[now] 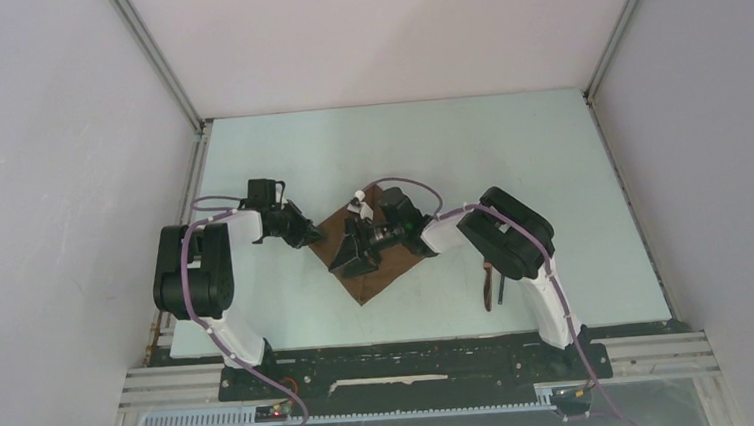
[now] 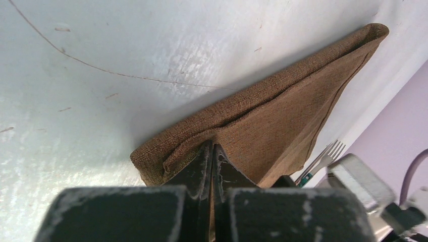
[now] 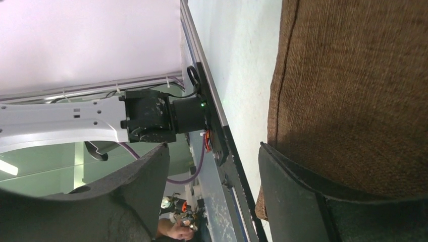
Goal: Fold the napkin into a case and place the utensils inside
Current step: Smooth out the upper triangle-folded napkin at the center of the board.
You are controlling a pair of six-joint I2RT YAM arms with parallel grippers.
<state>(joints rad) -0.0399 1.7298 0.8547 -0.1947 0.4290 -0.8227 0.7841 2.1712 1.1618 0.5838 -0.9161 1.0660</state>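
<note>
Though near napkin, utensils on tbl

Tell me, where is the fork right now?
The fork lies on the table just past the folded brown napkin, toward the robot's right, seen in the left wrist view.

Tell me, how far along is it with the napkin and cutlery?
Early. The napkin already shows a fold, doubled along one edge. In hand: the left pincer pinches its corner; the right pincer hangs open over it. Left: finishing the folding and putting the utensils, lying apart from it, inside.
</note>
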